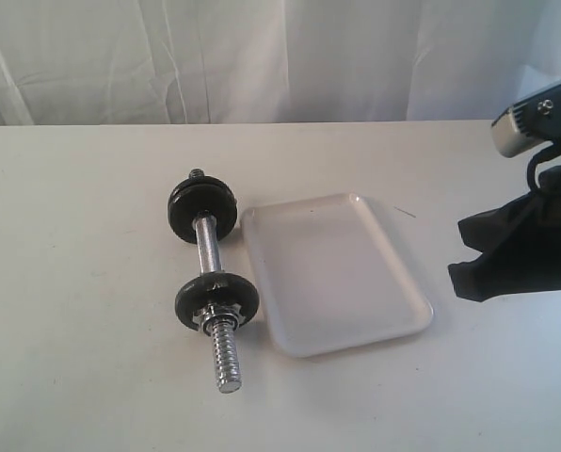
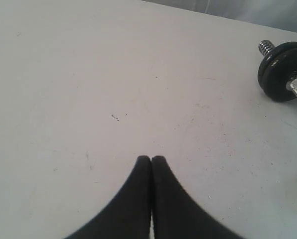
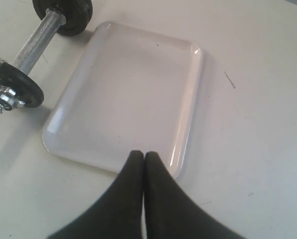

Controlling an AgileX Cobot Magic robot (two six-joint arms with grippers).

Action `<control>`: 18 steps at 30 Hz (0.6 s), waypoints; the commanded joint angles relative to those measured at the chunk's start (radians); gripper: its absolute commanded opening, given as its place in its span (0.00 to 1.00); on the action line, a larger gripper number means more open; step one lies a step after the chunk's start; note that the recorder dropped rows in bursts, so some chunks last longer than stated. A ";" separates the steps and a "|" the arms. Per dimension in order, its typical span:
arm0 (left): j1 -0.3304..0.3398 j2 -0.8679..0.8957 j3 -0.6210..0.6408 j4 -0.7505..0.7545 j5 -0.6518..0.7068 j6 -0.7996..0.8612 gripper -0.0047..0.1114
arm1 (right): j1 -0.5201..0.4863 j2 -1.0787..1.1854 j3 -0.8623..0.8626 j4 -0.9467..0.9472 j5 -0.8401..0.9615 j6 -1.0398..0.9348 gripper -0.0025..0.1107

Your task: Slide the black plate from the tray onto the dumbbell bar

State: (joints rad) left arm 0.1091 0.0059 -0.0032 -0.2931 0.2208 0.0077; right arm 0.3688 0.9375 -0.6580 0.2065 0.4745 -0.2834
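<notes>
The dumbbell bar [image 1: 208, 247] lies on the table just left of the white tray [image 1: 337, 273], which holds nothing. The flat black plate [image 1: 215, 299] sits on the bar's near threaded end, behind a steel nut [image 1: 216, 322]. A thicker, rounded black disc [image 1: 203, 212] is on the far end. My right gripper [image 3: 144, 155] is shut and empty, hovering over the tray's [image 3: 191, 99] near rim; its view also shows the plate [image 3: 24, 85] and bar [image 3: 36, 42]. My left gripper [image 2: 151, 159] is shut and empty over bare table, well away from the thick disc [image 2: 283, 69].
The right arm [image 1: 520, 250] hangs at the right edge of the exterior view, to the right of the tray. A white curtain closes off the back of the table. The left arm is out of the exterior view.
</notes>
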 commanded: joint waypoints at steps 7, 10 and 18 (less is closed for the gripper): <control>0.009 -0.006 0.003 0.003 0.013 -0.031 0.04 | -0.001 -0.007 0.003 0.006 -0.007 -0.005 0.02; 0.009 -0.006 0.003 0.003 0.013 -0.031 0.04 | -0.001 -0.007 0.003 0.006 -0.007 -0.005 0.02; 0.009 -0.006 0.003 0.003 0.013 -0.031 0.04 | -0.001 -0.007 0.003 0.006 -0.019 -0.005 0.02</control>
State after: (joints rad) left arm 0.1139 0.0042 -0.0032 -0.2871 0.2300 -0.0163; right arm 0.3688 0.9375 -0.6580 0.2079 0.4745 -0.2834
